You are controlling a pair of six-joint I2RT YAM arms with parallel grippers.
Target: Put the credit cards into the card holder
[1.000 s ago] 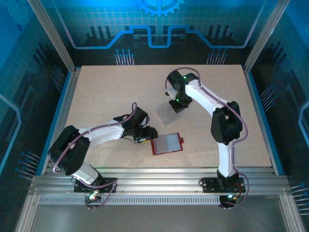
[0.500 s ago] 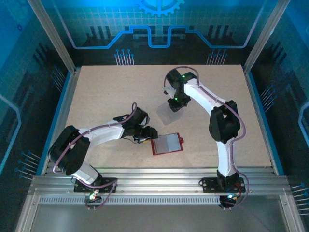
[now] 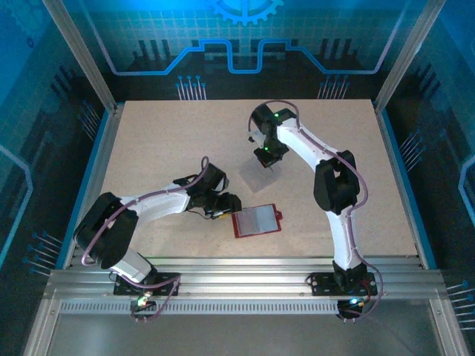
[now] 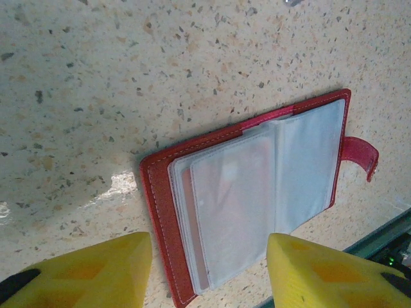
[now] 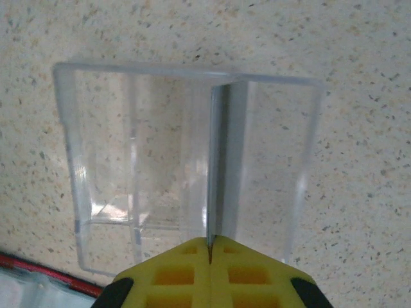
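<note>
Right hand (image 5: 210, 242) has shifted left, pinching an edge-on card (image 5: 216, 160).

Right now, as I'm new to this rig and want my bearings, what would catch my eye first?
The red wallet lies open near the table's front, pale pockets up, with the open left gripper straddling its edge. Mid-table, the right gripper hangs shut over a clear plastic box, a thin dark sliver rising from its tip.

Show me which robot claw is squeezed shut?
The right gripper, over the clear plastic box: its jaws pinch a credit card edge-on. The left gripper stands open at the red card holder.
</note>
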